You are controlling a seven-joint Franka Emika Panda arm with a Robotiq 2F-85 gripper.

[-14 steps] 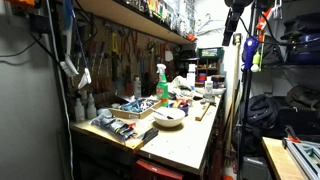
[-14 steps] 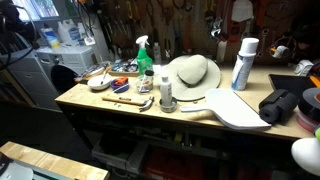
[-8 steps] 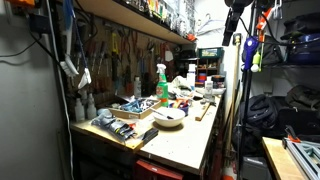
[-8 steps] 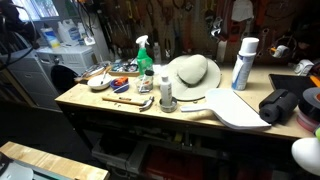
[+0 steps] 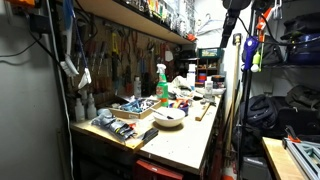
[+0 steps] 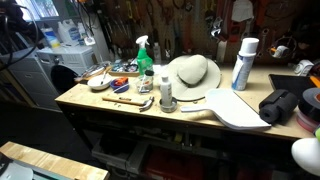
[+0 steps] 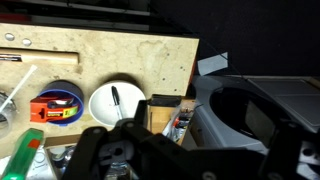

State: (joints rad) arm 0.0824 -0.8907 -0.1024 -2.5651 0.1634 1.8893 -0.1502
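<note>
One gripper shows only as dark, blurred shapes low in the wrist view, touching nothing; it is fully open. Below it, a white bowl holding a dark pen sits toward one end of the worktop, with a blue bowl holding a red-orange item just beside it

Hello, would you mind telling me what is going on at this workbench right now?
The robot's gripper hangs high above the cluttered workbench, touching nothing. It is fully open. Below it in the wrist view sit a white bowl with a dark pen-like thing inside and a blue bowl with a red-orange item in it. A straw hat and a green spray bottle show in an exterior view.
</note>
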